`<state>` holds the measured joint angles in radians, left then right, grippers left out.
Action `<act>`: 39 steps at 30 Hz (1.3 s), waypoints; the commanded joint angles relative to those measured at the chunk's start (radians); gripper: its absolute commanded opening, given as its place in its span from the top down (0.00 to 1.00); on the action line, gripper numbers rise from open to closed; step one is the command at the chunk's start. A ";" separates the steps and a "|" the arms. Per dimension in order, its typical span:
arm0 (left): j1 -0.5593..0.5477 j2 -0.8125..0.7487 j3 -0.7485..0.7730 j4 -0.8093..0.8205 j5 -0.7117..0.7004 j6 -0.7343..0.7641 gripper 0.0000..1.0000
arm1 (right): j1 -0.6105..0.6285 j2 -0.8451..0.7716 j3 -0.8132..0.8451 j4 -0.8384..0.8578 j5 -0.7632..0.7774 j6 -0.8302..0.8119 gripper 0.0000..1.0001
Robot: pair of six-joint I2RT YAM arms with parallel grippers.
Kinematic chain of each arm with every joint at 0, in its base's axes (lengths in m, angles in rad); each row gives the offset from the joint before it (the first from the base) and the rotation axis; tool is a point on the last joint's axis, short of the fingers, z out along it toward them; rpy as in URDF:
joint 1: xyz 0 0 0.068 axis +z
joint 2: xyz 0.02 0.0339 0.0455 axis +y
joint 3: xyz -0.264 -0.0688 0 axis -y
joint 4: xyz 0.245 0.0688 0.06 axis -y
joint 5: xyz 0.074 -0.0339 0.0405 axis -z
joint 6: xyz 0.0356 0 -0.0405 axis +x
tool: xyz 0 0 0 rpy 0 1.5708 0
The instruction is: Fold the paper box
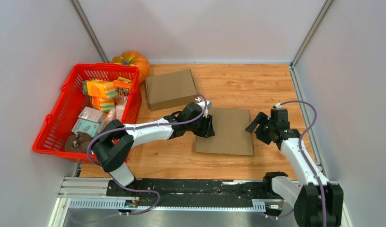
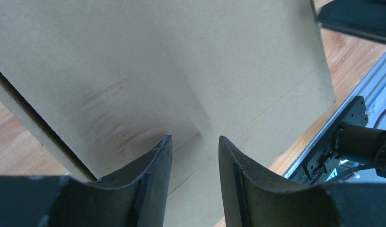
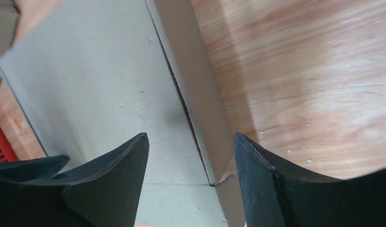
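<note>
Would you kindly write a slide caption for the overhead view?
Left gripper and right gripper flank the cardboard box; a red basket and pumpkin sit left.

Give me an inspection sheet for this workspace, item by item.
Surface: wooden table; no damage seen.
Job's things: low cardboard box lying at the centre, between the two grippers.
Clutter: second cardboard box behind it; red basket at the left holding small packs; pumpkin behind the basket.
Grippers: left gripper over the box's left edge, jaws apart; right gripper astride its right edge, jaws apart; neither grips anything.
Cables: left purple cable and right purple cable each run along their arm, off the box.
Surroundings: pale walls on three sides; metal rail at the near edge.
</note>
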<state>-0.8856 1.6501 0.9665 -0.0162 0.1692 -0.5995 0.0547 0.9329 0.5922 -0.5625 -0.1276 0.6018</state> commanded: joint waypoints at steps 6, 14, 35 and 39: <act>0.023 -0.211 -0.083 -0.059 0.040 0.080 0.34 | -0.021 0.129 -0.075 0.243 -0.256 -0.023 0.44; 0.278 -0.386 -0.319 -0.027 0.100 -0.014 0.28 | -0.122 0.141 -0.129 0.308 -0.311 -0.017 0.71; 0.363 -0.211 -0.388 0.458 0.324 -0.218 0.25 | -0.348 0.379 -0.170 0.345 -0.403 -0.060 0.83; 0.363 -0.231 -0.365 0.378 0.274 -0.194 0.25 | -0.362 0.385 -0.173 0.342 -0.403 -0.063 0.83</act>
<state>-0.5270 1.4528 0.5751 0.3676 0.4820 -0.7994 -0.2890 1.2728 0.4591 -0.1440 -0.7471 0.6014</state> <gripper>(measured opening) 0.749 0.185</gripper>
